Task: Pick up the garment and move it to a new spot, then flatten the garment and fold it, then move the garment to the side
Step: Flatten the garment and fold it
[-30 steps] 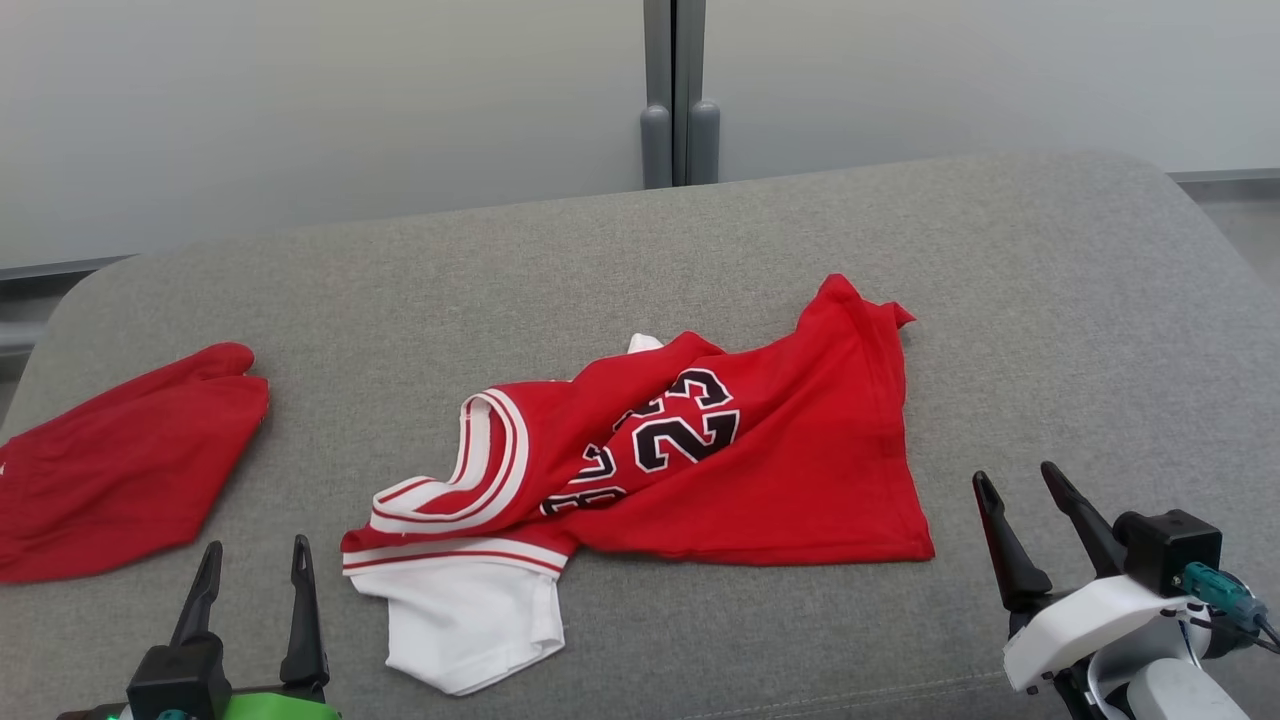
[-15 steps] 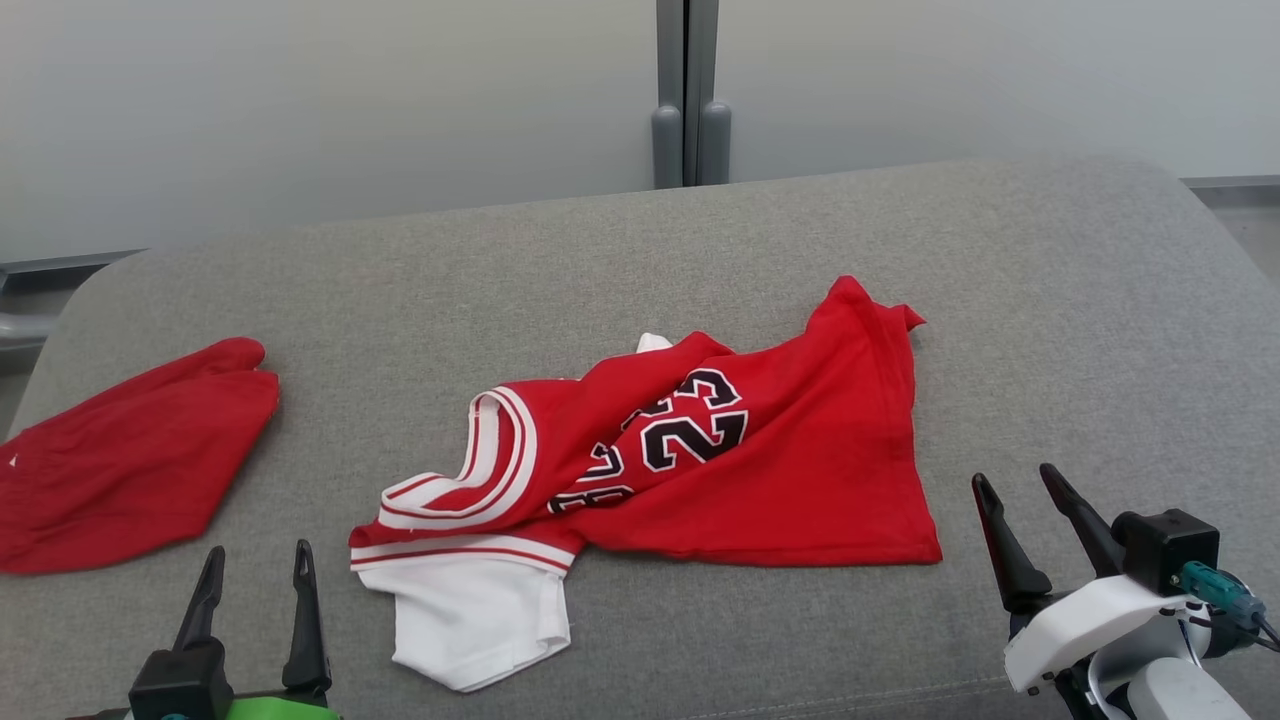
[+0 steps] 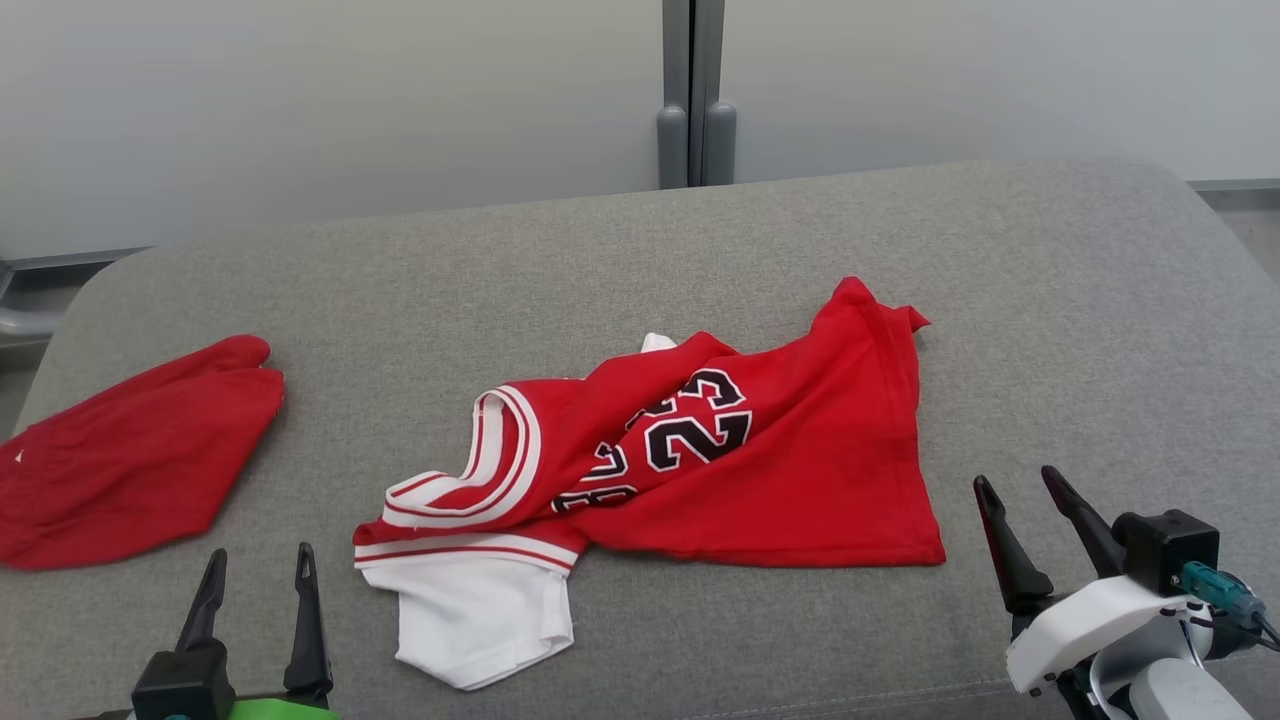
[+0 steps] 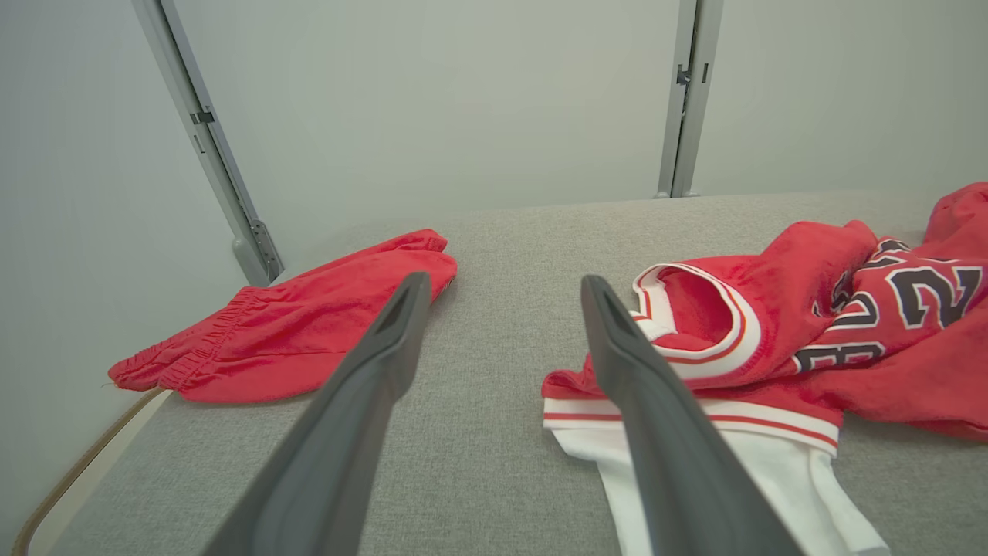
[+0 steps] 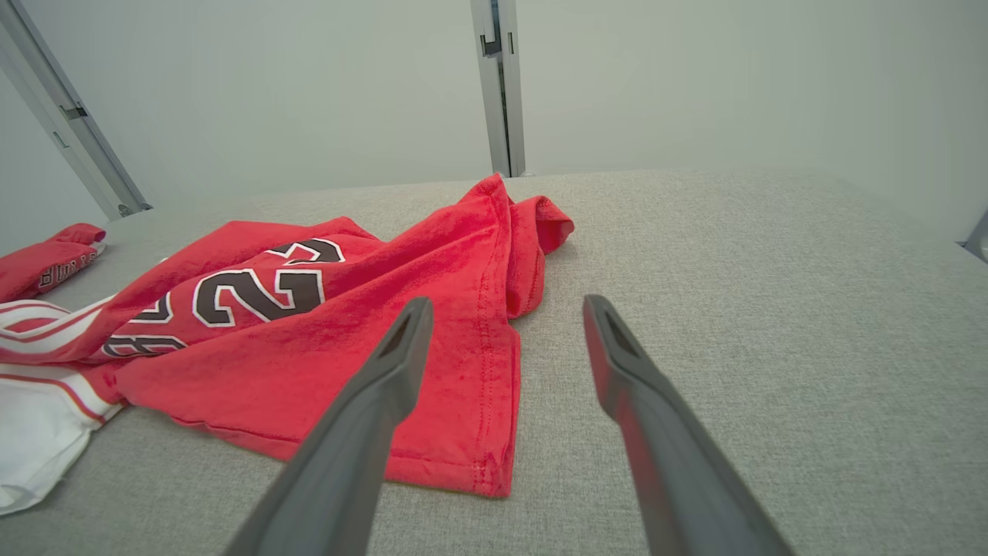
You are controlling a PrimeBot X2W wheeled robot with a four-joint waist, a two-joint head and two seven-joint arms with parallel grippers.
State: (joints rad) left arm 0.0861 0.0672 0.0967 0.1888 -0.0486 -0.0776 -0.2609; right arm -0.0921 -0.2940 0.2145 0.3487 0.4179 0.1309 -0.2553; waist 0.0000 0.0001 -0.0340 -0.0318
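Checking this from the near edge: the left fingers [image 3: 304, 625] poke up at the near left corner of the grey padded surface [image 3: 1100, 330], spread wide with nothing between them. The right fingers [image 3: 1005, 545] sit at the near right corner, also wide apart and empty. Anyone read it differently?
(OP)

Nope, same here lol. Neither pair touches any cloth. The red jersey [image 3: 800, 470] lies crumpled around the middle of the surface, a bit toward the near edge, between the two pairs. Its white sleeve [image 3: 470, 620] is the closest bit, lying flat by the near edge, just to the right of the left fingers.
(reply)

And the collar?
(OP)

The striped white-and-red collar [image 3: 505, 450] sits just past that sleeve, gaping open. Further back, the black 23 [image 3: 700, 435] is rumpled, and more lettering below it is half tucked under a fold. The hem runs down the jersey's right side; its near corner lies close to the right fingers but apart from them. The far corner is bunched up, pointing at the far edge.
(reply)

What's the other red thing?
(OP)

Red shorts [image 3: 130, 460], lying by the left edge, well apart from the jersey. Beyond the far edge there's a pale wall [image 3: 350, 100] with a grey post [image 3: 690, 90].
(reply)
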